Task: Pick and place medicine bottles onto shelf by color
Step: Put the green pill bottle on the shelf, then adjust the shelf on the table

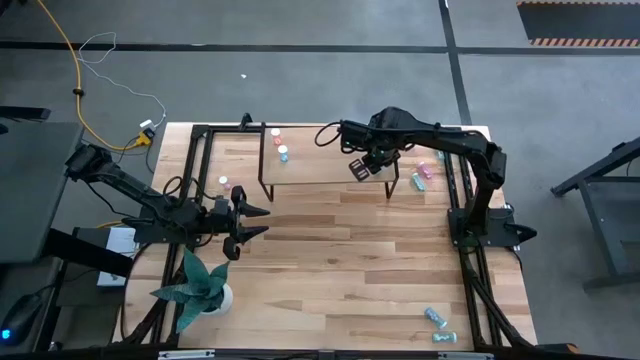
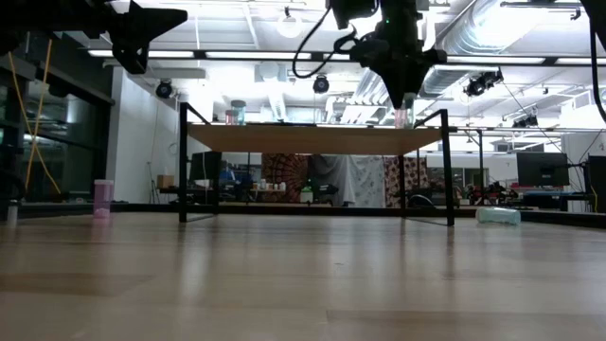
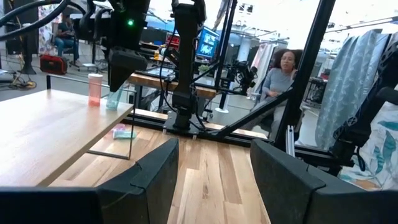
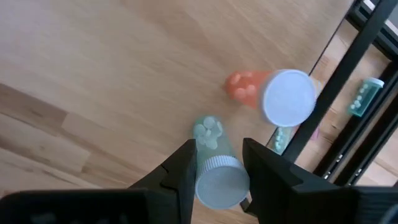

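Observation:
The shelf (image 1: 320, 168) stands at the table's far middle. Over its right end my right gripper (image 1: 362, 164) points down, shut on a teal bottle (image 4: 214, 168) with a white cap. A red-orange bottle (image 4: 273, 93) stands upright on the shelf right beside it. A red-orange bottle (image 1: 275, 133) and a teal one (image 1: 283, 153) stand on the shelf's left end. A pink bottle (image 1: 225, 185) stands on the table left of the shelf. My left gripper (image 1: 245, 220) hovers open at the table's left, pointing level toward the right. My right gripper pinches the teal bottle between its two fingers at the upper end, just under the white cap (image 4: 217, 177). The fingers come from above, pointing down. The bottle hangs nearly upright below them (image 3: 114, 98); whether its bottom touches the shelf top I cannot tell.
Several bottles (image 1: 424, 176) lie on the table right of the shelf, and two more (image 1: 438, 325) near the front right corner. A potted plant (image 1: 205, 285) stands at the near left. A person (image 3: 283, 74) sits beyond the table.

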You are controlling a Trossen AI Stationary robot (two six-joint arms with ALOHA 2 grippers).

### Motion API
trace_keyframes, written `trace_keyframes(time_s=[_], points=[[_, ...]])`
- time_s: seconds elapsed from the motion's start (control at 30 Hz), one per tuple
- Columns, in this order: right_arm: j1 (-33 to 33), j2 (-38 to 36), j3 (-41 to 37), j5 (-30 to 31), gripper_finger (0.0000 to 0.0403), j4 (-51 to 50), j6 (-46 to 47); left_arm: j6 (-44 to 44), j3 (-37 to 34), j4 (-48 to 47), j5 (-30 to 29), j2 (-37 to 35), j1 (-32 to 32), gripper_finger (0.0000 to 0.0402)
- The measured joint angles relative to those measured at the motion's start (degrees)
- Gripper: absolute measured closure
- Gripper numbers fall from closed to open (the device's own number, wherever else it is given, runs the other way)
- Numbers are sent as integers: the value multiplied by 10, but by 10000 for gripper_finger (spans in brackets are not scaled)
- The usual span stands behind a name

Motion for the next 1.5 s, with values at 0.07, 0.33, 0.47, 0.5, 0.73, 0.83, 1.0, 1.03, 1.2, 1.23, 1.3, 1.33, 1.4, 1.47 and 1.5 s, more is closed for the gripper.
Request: trace_keyframes(time_s=[0.07, 0.33, 0.47, 0.5, 0.73, 0.83, 1.0, 1.03, 1.2, 1.23, 1.3, 1.33, 1.4, 1.47, 1.5], points=[[-2, -1, -2, 1, 293, 0, 0, 0, 0, 0, 0, 0, 0, 212], [-2, -1, -2, 4, 293, 0, -7, 0, 0, 0, 0, 0, 0, 212], [-2, -1, -2, 4, 293, 0, -8, 0, 0, 0, 0, 0, 0, 212], [-2, -1, -2, 4, 293, 0, -7, 0, 0, 0, 0, 0, 0, 212], [-2, -1, -2, 4, 290, 0, -11, 0, 0, 0, 0, 0, 0, 212], [-2, -1, -2, 4, 275, 0, -16, 0, 0, 0, 0, 0, 0, 212], [-2, 0, -2, 3, 226, 0, -20, 0, 0, 0, 0, 0, 0, 212], [-2, 0, -2, 3, 215, 0, -23, 0, 0, 0, 0, 0, 0, 212], [-2, 0, -2, 5, 172, 0, -46, 0, 0, 0, 0, 0, 0, 212], [-2, 0, -2, 5, 166, 0, -51, 1, 0, 0, 0, 0, 0, 212], [-2, -1, -2, 6, 160, 0, -60, 2, 0, 0, 0, 0, 0, 212], [-2, -1, -2, 5, 159, 0, -64, 1, 0, 0, 0, 0, 0, 212], [-2, -4, -2, 5, 158, 0, -75, 0, 0, 0, 0, 0, 0, 212], [-2, -10, -2, 6, 158, 0, -82, 0, 0, 0, 0, 0, 0, 212], [-2, -13, -1, 6, 158, 0, -87, 0, 0, 0, 0, 0, 0, 212]])
